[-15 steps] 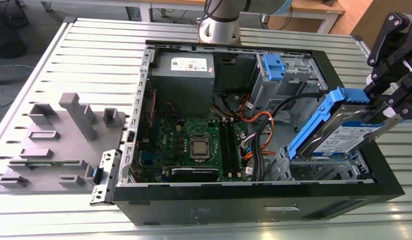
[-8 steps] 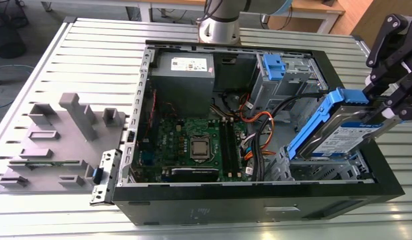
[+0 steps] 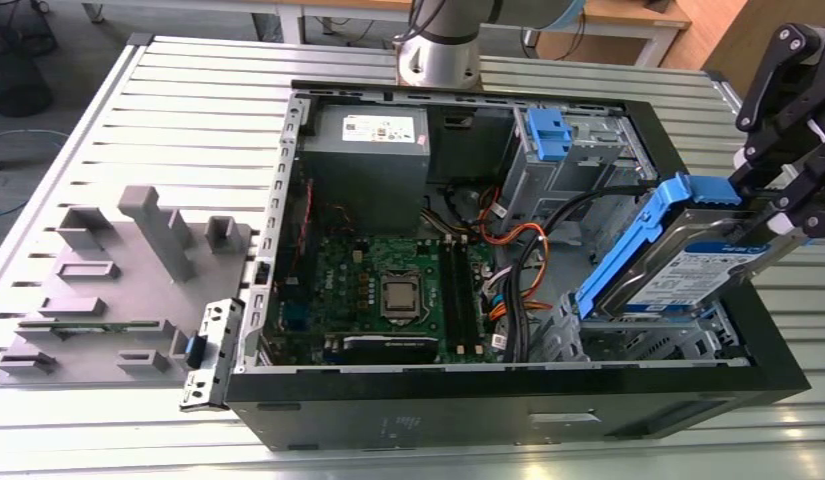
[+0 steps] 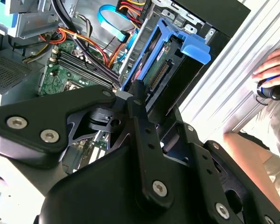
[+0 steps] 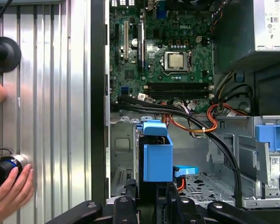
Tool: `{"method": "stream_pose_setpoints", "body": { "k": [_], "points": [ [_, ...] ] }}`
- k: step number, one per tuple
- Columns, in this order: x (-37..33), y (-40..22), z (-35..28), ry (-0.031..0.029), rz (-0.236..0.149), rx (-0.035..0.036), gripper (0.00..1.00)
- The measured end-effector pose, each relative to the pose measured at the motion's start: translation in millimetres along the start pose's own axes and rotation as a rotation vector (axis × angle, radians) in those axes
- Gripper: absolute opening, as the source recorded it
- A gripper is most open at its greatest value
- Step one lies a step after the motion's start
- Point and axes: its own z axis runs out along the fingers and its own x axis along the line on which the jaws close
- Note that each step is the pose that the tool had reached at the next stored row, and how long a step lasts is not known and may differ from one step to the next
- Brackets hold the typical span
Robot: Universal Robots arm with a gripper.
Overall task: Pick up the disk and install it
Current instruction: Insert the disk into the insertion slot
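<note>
Ribbed aluminium table on which an open black computer case is laid on its side, seen in the exterior view. A green motherboard is exposed on the case floor, and a grey power-supply box is seated in the far corner towards the exterior view's left. A small upright blue latch is seen at the far bay, towards the exterior view's right. Grey fixture blocks are set on the table at the exterior view's left, close beside the case.

The disk is held tilted above the metal drive cage in the near corner of the case, at the exterior view's right, with its blue carrier frame uppermost. The gripper is closed on the upper end of the disk, with the fingers clamped against its two faces. Whether the lower edge of the disk is touching the cage cannot be told, as that edge is partly hidden by the cage wall.

In the second wrist view, the disk is seen edge-on beyond the gripper, with orange and black cables beside it. In the first wrist view, the blue frame of the disk is seen just beyond the gripper, and a person's hand is rested on a dark round object on the table outside the case.
</note>
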Motion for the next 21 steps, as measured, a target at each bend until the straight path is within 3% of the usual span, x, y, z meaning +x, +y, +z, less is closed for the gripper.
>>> {"method": "stream_pose_setpoints", "body": {
  "k": [21],
  "points": [
    [-3.4,0.5,1.8,-0.0003,0.000,-0.0001,0.35]
  ]
}}
